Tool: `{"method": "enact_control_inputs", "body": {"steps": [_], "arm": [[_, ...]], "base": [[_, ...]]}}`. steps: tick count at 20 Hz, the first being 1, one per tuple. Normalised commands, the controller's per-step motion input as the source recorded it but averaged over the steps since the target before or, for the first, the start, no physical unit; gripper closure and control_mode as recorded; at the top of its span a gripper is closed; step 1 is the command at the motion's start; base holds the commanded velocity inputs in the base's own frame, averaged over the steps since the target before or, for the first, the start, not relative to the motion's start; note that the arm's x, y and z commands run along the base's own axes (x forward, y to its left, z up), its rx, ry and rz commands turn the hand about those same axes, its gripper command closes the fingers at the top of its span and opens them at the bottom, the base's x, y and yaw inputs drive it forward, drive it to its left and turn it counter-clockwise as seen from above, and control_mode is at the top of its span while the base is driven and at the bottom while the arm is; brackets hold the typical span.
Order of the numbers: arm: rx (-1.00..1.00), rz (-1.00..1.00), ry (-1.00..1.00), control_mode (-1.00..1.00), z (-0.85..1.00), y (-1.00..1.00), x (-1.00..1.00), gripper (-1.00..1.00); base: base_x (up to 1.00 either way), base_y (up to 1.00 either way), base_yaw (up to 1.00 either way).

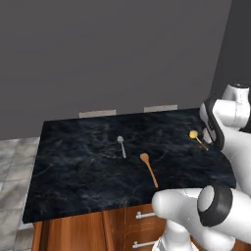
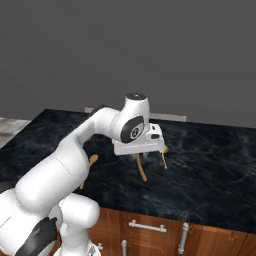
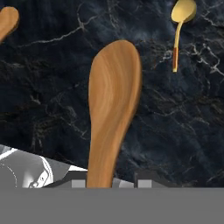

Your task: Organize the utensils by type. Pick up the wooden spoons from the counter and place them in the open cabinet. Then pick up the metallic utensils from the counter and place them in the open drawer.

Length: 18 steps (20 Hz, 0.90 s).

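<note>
Wooden spoon (image 3: 113,96) in the claw: in the hand view it stands large and close, its oval bowl at the top and its handle running down between the two dark fingertips of the gripper (image 3: 111,183). The jaws are drawn in narrow around that handle, gripping it. In the right base view the same spoon (image 2: 141,169) hangs bowl-down from under the gripper (image 2: 140,156), above the front half of the counter (image 2: 210,170); whether its lower end touches the slab I cannot tell.

Just beside it lies a yellow spoon (image 3: 180,26), paler than the held one, flat on the black marble-look counter (image 3: 183,131); it lies close by the robot's wrist in the left base view (image 1: 197,137) and just right of the hand in the right base view (image 2: 163,156). A second wooden spoon (image 1: 148,169) lies further left on the slab, bowl toward the back, handle toward the front edge; its bowl shows at the upper left of the hand view (image 3: 6,22), and part of it shows behind the arm in the right base view (image 2: 91,162).

The metal spoon (image 1: 120,145), small and silver-grey, lies near the middle of the counter (image 1: 73,166), apart from the second wooden spoon.

Below the front edge are reddish-brown drawer fronts (image 1: 139,223) with silver bar handles. A plain grey wall (image 1: 112,54) stands behind.
</note>
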Motion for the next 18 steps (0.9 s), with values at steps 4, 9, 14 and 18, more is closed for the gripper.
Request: {"method": "enact_control_inputs", "body": {"steps": [4,9,14,18], "arm": [[0.0,0.0,0.08,-1.0,-0.06,0.43,-0.27,1.0],[0.0,0.0,0.02,-1.0,-0.01,0.1,-0.02,1.0],[0.0,0.0,0.0,1.0,0.0,0.0,0.0,1.0],[0.0,0.0,0.0,1.0,0.0,0.0,0.0,1.0]], "base": [[0.0,0.0,0.0],[0.0,0.0,0.0],[-0.32,-0.01,0.0],[-0.53,-0.01,-0.29]]}}
